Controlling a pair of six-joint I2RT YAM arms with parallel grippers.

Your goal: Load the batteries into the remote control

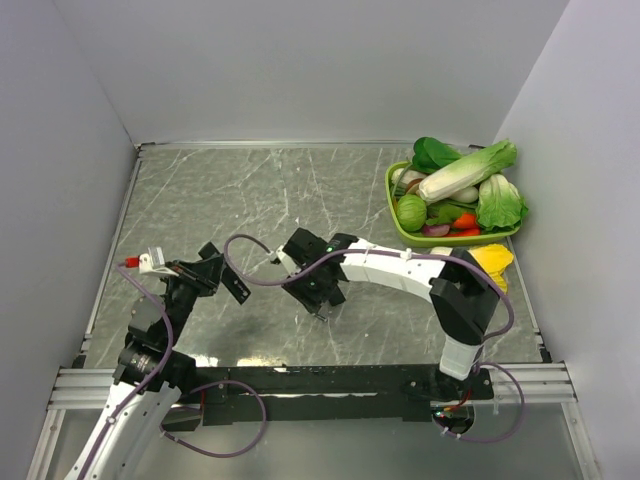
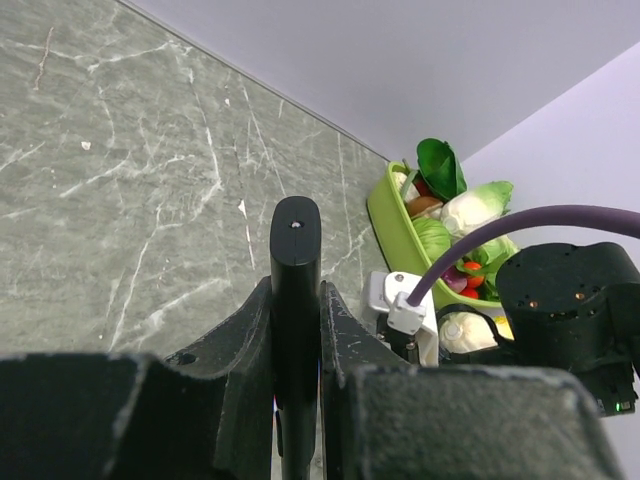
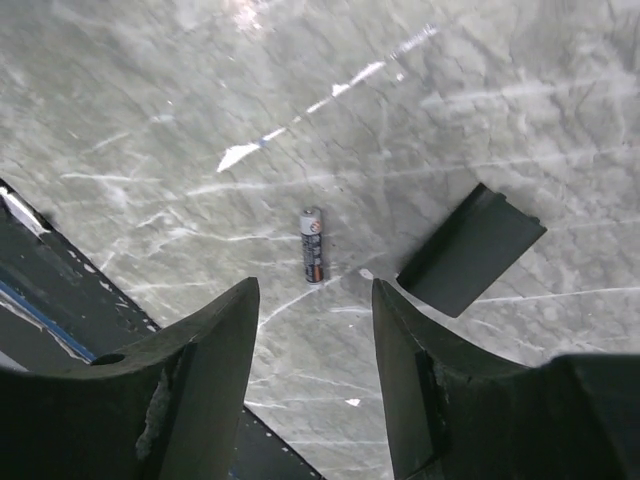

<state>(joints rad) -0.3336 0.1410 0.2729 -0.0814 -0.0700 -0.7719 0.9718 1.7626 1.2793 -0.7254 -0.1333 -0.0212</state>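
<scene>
My left gripper (image 1: 215,272) (image 2: 296,335) is shut on the remote control (image 2: 295,270), a slim black bar that stands up between the fingers; it also shows in the top view (image 1: 236,289). My right gripper (image 1: 325,298) (image 3: 314,290) is open and empty, hovering over the table. One battery (image 3: 312,246), a small grey cylinder with an orange band, lies just beyond its fingertips. The flat black cover piece (image 3: 470,250) lies to the battery's right. I see no second battery.
A green basket (image 1: 400,228) (image 2: 385,215) of toy vegetables stands at the back right, with a yellow item (image 1: 495,262) in front of it. Grey walls close three sides. The black frame rail (image 3: 40,290) runs along the near edge.
</scene>
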